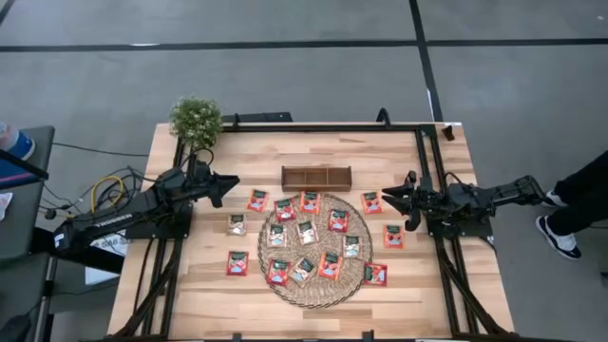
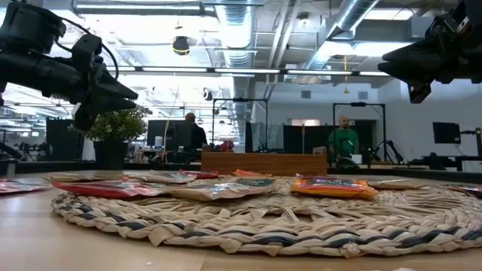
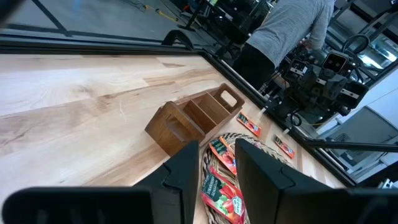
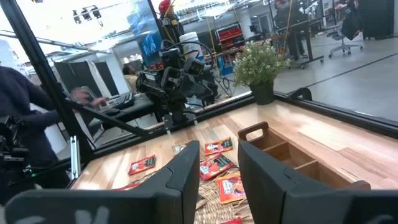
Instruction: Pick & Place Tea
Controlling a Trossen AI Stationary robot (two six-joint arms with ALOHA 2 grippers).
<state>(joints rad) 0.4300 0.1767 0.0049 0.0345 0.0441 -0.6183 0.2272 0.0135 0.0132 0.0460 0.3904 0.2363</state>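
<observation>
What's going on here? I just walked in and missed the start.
Nothing is being handled at this moment. The tea sachets lie spread over the wicker mat and the table around it, and the wooden tray beyond the mat looks empty. The left gripper and right gripper hover open at either side, holding nothing.

Sachet-strewn tabletop (image 1: 218, 294) beside sachet-crowded mat (image 1: 316, 296)
</observation>
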